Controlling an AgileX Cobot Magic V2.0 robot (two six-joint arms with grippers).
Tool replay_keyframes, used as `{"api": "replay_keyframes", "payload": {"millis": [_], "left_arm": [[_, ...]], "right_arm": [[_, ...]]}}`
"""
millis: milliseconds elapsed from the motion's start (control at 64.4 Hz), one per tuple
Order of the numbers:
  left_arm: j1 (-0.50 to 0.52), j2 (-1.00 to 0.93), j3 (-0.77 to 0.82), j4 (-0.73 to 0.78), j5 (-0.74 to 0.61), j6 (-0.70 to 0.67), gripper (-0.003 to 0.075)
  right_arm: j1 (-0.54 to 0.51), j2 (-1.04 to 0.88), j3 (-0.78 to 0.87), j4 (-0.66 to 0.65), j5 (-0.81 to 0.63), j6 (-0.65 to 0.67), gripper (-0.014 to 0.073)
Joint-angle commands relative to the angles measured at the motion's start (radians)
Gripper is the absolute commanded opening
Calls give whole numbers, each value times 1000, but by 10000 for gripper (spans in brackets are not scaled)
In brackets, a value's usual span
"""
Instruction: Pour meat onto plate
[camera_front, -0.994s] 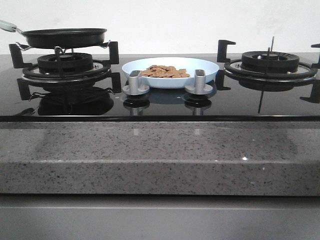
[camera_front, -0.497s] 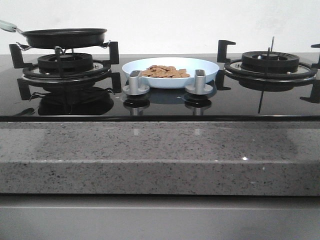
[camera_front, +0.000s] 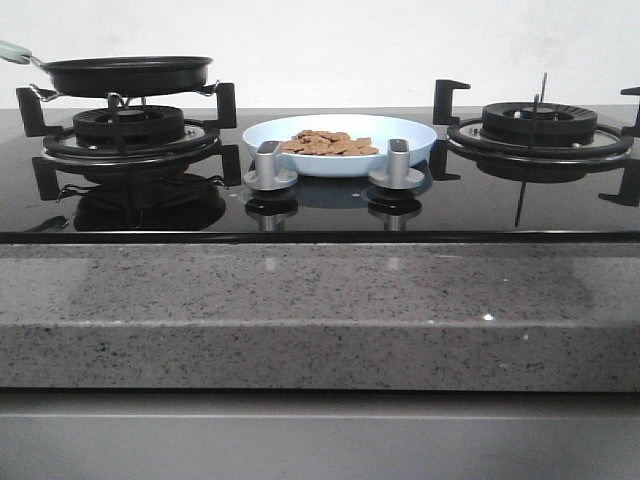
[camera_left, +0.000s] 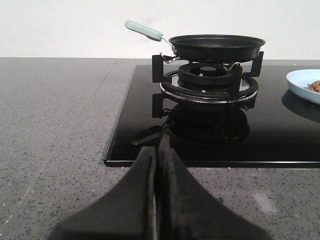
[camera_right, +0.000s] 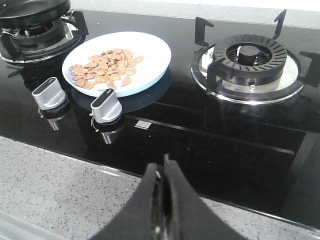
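Where two knobs (camera_front: 271, 165) stand, one plate (camera_front: 410, 138).

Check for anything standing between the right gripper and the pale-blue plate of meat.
Two silver stove knobs sit on the black glass directly before the round pale-blue plate of light-brown meat pieces, partly between it and the right gripper.

no readable text, labels, brands or numbers anywhere

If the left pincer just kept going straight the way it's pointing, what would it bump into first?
Probably the left burner carrying the black frying pan. The shut left pincer aims across the grey counter towards it, though its height is unclear and it may meet the glass hob edge first.
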Motion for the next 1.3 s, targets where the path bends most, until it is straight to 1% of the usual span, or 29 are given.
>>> {"api": "replay_keyframes", "payload": {"millis": [0, 466, 590, 652, 699, 792, 807, 932, 1102, 1242, 1289], "left_arm": [[4, -16, 6, -8, -93, 0, -20], [4, -16, 6, -8, -93, 0, -20], [4, -16, 6, -8, -93, 0, -20], [4, -16, 6, -8, -93, 0, -20], [4, -16, 6, -8, -93, 0, -20], [4, -16, 6, -8, -93, 0, -20], [4, -16, 6, -8, -93, 0, -20], [4, -16, 6, -8, -93, 0, -20], [4, -16, 6, -8, -93, 0, -20], [4, -16, 6, -8, -93, 0, -20], [4, -16, 6, -8, -93, 0, -20]], "right_arm": [[-1, -1, -26, 17, -60, -8, -60], [2, -2, -25, 15, -60, -8, -60], [18, -7, 8, -24, -106, -1, -60], [15, -18, 46, -80, -149, 38, -60], [15, -38, 92, -138, -198, 95, -60], [15, -98, 194, -231, -324, 212, -60], [15, -123, 230, -249, -362, 228, -60], [-10, -251, 382, -258, -475, 245, -60], [-89, -411, 495, -258, -466, 245, -60], [-104, -510, 558, -258, -457, 245, -60], [-104, -541, 556, -258, -404, 245, -60]]}}
